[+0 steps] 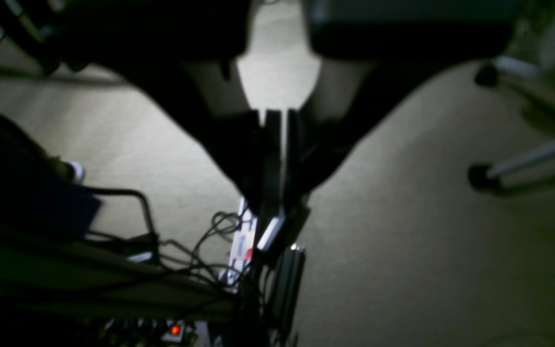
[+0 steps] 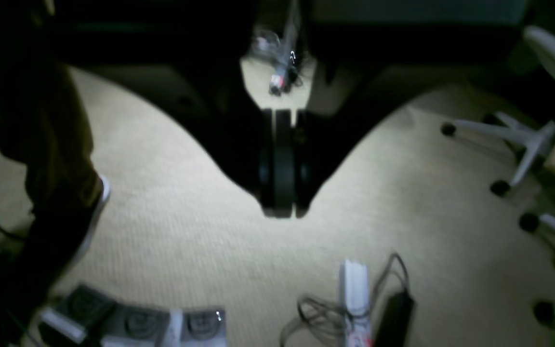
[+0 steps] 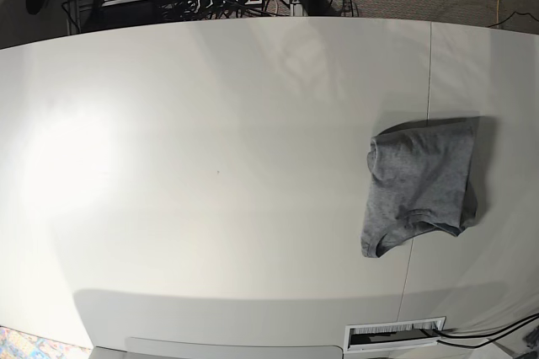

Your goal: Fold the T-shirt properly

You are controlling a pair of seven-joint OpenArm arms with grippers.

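The left arm's fingers point(image 1: 277, 159) were pressed together with only a sliver of light between them and nothing held, pointing down over a beige carpet point(image 1: 427, 217); just beyond their tips lay a tangle of cables point(image 1: 210, 246) and a power strip point(image 1: 241, 250). The right arm's fingers point(image 2: 284, 164) were likewise shut and empty, hanging above the same carpet, with another power strip point(image 2: 354, 299) and a dark adapter point(image 2: 393, 313) past their tips and chair legs on castors point(image 2: 513, 144) off to one side. One set of fingers just showed at the top edge of the base view — both sets were well away from the T-shirt point(image 3: 421, 186). That heather-grey shirt lay in a compact folded bundle on the white tabletop point(image 3: 210, 165), toward that view's right edge, its rounded neckline facing the near edge, slightly rumpled and untouched.
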